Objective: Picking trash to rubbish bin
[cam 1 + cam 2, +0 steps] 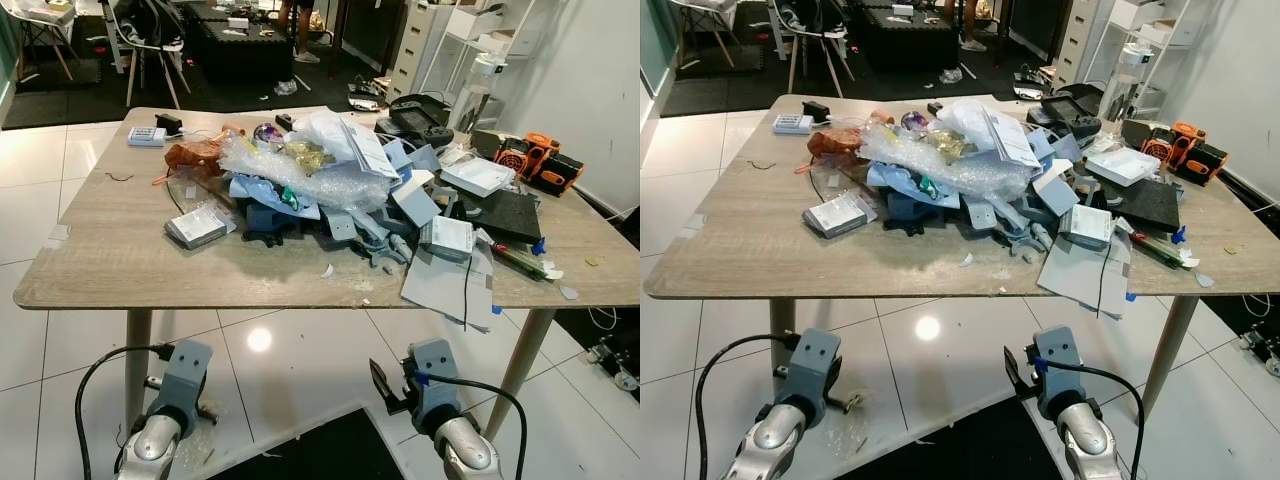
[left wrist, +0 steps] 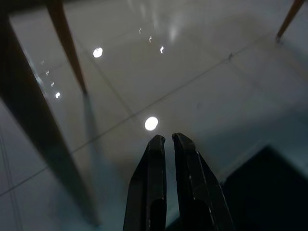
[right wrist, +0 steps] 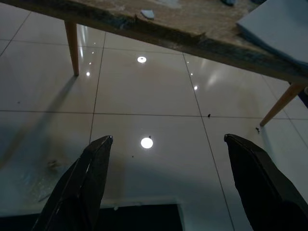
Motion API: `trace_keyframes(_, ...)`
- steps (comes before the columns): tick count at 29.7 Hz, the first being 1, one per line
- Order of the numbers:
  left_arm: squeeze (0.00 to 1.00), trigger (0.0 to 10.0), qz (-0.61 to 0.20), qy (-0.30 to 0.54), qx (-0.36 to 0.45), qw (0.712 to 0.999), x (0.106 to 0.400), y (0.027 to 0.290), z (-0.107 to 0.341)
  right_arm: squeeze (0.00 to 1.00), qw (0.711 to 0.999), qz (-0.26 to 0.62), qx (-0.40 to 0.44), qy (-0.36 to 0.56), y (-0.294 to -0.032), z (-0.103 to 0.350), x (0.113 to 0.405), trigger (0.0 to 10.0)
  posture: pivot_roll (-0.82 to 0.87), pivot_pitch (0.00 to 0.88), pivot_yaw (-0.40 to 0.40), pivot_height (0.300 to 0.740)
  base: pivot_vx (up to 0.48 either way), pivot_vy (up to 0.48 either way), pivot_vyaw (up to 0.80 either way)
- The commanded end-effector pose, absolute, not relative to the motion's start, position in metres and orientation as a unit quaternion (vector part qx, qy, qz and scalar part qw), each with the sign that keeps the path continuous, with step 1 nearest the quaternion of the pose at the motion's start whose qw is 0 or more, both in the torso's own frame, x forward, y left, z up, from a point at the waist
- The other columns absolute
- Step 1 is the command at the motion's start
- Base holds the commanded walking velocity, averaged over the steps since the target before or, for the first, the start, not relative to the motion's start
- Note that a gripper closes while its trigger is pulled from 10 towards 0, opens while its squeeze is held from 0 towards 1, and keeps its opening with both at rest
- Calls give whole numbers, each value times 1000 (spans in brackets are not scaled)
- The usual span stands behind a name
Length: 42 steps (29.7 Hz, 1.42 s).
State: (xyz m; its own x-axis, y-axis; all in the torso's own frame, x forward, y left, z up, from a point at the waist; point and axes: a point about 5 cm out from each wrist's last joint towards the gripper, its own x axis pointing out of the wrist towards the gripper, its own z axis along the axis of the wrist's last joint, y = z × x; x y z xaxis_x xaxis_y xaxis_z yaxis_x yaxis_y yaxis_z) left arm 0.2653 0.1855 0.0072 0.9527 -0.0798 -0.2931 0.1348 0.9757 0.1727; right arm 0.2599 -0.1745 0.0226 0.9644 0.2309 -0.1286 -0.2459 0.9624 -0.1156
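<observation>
My left gripper (image 2: 166, 139) hangs clenched and my right gripper (image 3: 168, 142) released, both low over the floor (image 3: 144, 96) before the table's (image 1: 100, 250) near edge, where trash (image 1: 300, 170), seemingly bubble wrap, heaps mid-table.

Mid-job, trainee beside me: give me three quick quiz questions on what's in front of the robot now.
1. True or false: the left gripper is open wide.
2. The bubble wrap lies: A) on the floor, B) on the table pile, C) in the right gripper.
3. Fill in: grey sheets overhang the table's near ____.

Key: 1 false, it is shut; 2 B; 3 edge.
</observation>
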Motion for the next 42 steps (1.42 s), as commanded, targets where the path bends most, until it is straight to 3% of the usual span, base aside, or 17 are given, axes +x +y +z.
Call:
trace_keyframes(1, 0, 10000, -30, 113, 62, 991, 263, 188, 13, 0, 992, 99, -55, 47, -180, 25, 257, 10000, -27, 51, -72, 740, 0, 0, 0)
trace_keyframes(8, 0, 10000, 23, 59, 10, 998, 273, 199, 32, 0, 991, 128, -33, 25, -165, 38, 271, 10000, -28, 32, -77, 740, 0, 0, 0)
trace_keyframes(19, 0, 10000, -13, 34, 5, 999, 288, 187, 48, 0, 987, 152, -29, 34, -160, 42, 282, 10000, -22, 30, -58, 740, 0, 0, 0)
trace_keyframes(27, 0, 10000, -57, 16, -10, 998, 289, 176, 54, 0, 988, 156, -15, -7, -151, 64, 292, 10000, -34, 34, -38, 740, 0, 0, 0)
trace_keyframes(42, 0, 10000, -69, 18, -6, 997, 289, 169, 54, 0, 987, 160, -20, -11, -152, 69, 293, 10000, -33, 33, -47, 740, 0, -459, 0)
